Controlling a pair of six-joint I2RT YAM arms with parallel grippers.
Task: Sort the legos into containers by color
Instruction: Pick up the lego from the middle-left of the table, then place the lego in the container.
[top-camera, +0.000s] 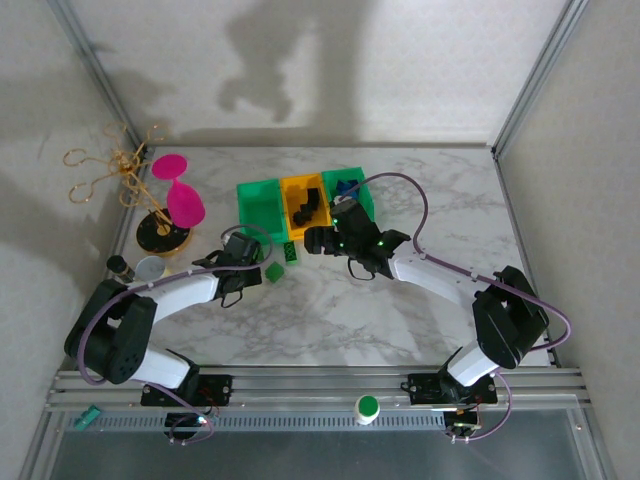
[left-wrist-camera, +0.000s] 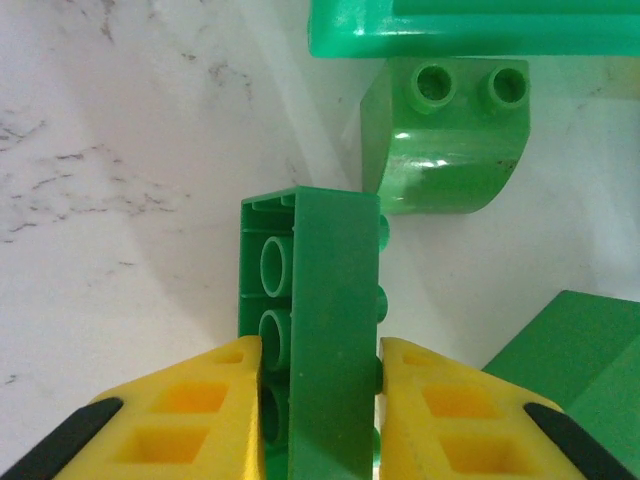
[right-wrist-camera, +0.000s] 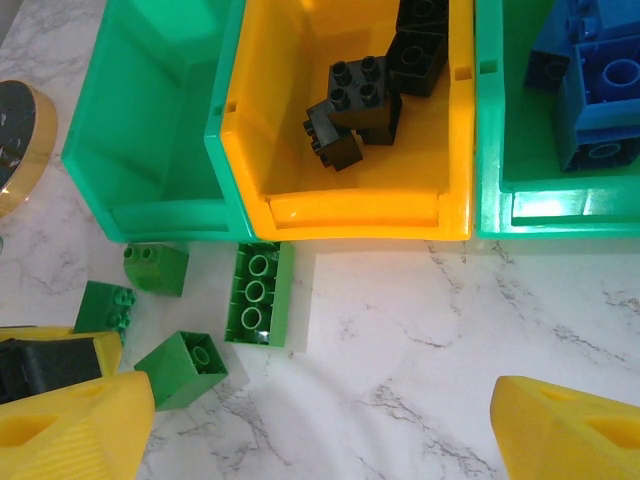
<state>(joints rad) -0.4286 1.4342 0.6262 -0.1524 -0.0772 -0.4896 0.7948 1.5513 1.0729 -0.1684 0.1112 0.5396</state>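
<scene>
My left gripper (left-wrist-camera: 320, 370) is shut on a long green lego (left-wrist-camera: 330, 300) turned on its side, one yellow finger against its hollow face and the other against its studs. A curved green lego (left-wrist-camera: 445, 140) lies just beyond it, by the left green bin (right-wrist-camera: 165, 215), which holds nothing. Another long green lego (right-wrist-camera: 258, 293) and a square one (right-wrist-camera: 180, 368) lie in front of the bins. The orange bin (right-wrist-camera: 350, 215) holds black legos (right-wrist-camera: 355, 100). The right green bin (right-wrist-camera: 560, 215) holds blue legos (right-wrist-camera: 590, 90). My right gripper (right-wrist-camera: 320, 440) hangs open over bare marble in front of the orange bin.
A gold stand with pink cups (top-camera: 180, 195) rises left of the bins, with a small jar (top-camera: 150, 268) near it. A green round button (top-camera: 367, 406) sits on the front rail. The two grippers (top-camera: 255, 268) (top-camera: 322, 240) are close together. Open marble lies to the right.
</scene>
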